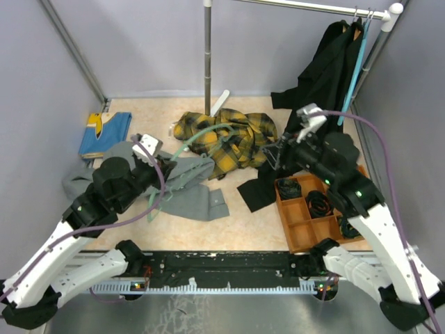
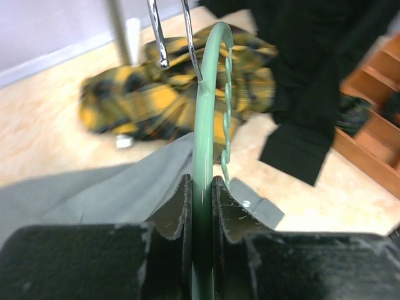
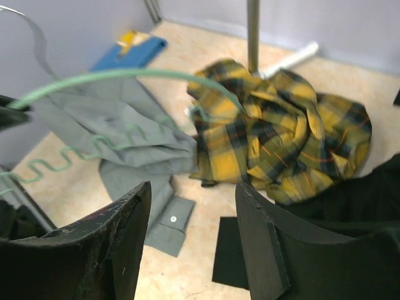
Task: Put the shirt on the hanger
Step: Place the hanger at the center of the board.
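The pale teal-green hanger (image 1: 189,139) with a wavy lower bar hangs over a grey shirt (image 1: 191,191) left of centre. My left gripper (image 1: 167,165) is shut on its upper bar; in the left wrist view the green bar (image 2: 205,106) runs between my pinching jaws (image 2: 201,187), and the metal hook (image 2: 159,37) shows at the top. A crumpled yellow plaid shirt (image 1: 229,139) lies in the middle. My right gripper (image 1: 272,156) hovers at the plaid shirt's right edge, open and empty (image 3: 194,187), and sees the hanger (image 3: 125,74) further left.
A black garment (image 1: 261,188) is spread on the table under the right arm. A brown divided tray (image 1: 300,233) with cables sits at the right. Another black garment (image 1: 334,62) hangs from the rail at back right. A metal pole (image 1: 207,56) stands behind the shirts, and a blue item (image 1: 104,132) lies at far left.
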Action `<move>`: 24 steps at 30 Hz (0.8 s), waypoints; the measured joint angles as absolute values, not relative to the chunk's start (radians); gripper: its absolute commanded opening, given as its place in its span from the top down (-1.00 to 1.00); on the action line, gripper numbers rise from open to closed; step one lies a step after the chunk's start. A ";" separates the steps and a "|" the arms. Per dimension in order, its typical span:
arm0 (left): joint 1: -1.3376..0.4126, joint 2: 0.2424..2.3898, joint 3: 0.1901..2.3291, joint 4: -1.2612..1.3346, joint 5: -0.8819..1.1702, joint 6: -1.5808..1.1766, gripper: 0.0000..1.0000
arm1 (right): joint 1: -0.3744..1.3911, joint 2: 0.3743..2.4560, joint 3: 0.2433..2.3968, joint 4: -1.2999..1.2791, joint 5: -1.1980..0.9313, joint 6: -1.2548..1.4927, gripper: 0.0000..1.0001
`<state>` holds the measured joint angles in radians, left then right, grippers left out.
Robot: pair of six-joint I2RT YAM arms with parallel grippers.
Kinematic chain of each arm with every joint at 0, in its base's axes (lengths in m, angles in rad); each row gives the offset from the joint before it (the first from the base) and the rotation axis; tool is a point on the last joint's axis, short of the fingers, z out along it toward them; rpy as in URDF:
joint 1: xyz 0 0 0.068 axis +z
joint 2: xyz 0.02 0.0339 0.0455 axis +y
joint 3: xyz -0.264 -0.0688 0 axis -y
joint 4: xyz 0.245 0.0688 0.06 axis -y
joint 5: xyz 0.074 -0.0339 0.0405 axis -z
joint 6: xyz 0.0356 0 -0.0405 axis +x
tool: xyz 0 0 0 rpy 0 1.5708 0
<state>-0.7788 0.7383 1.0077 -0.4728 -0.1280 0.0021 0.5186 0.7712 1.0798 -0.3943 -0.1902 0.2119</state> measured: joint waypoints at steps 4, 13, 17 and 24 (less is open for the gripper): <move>-0.775 0.689 0.999 -0.526 -0.318 -0.081 1.00 | 0.519 0.966 1.115 -0.416 -0.136 0.213 -0.23; -0.757 0.733 1.000 -0.622 -0.573 -0.189 1.00 | 0.518 1.460 1.285 -0.428 0.002 0.208 -0.37; -0.667 0.760 1.000 -0.644 -0.618 -0.215 1.00 | 0.513 1.695 1.458 -0.423 0.065 0.183 -0.38; -0.453 0.842 0.980 -0.587 -0.536 -0.245 1.00 | 0.474 2.008 1.699 -0.473 0.115 0.148 -0.40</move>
